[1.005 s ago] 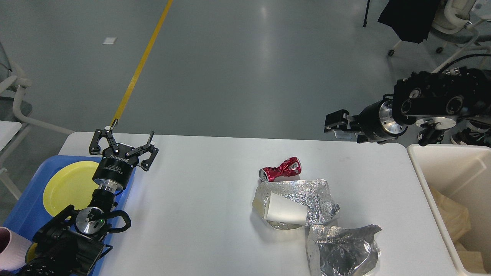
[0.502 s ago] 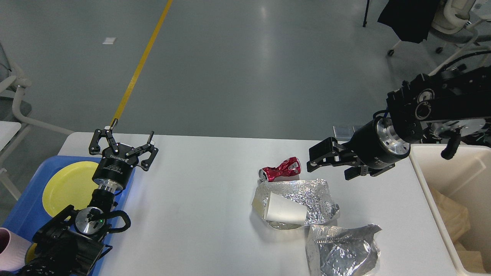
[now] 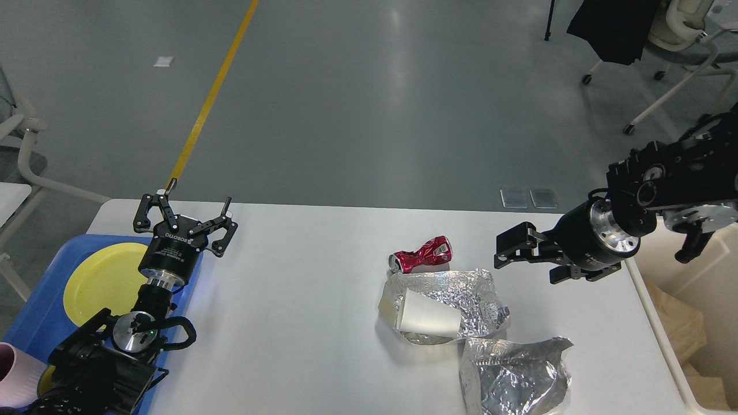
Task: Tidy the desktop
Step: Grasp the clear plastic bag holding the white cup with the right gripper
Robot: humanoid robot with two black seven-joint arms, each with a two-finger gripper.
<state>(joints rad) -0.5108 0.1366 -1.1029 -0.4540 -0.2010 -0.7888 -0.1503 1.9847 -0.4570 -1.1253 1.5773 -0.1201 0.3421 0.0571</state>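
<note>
Grippers were noted above the large white rectangular desktop [image 3: 288, 323]: left gripper [image 3: 185, 216] spread and empty, right gripper [image 3: 507, 253] open and empty.

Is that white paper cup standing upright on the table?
No, the white paper cup lies on its side on crumpled foil, open end facing left.

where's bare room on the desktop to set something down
The widest bare stretch of the desktop lies between the blue tray on the left and the crushed red can with the foil sheets. A narrower strip runs along the far edge. The right-centre is crowded: can, paper cup, foil, right gripper.
</note>
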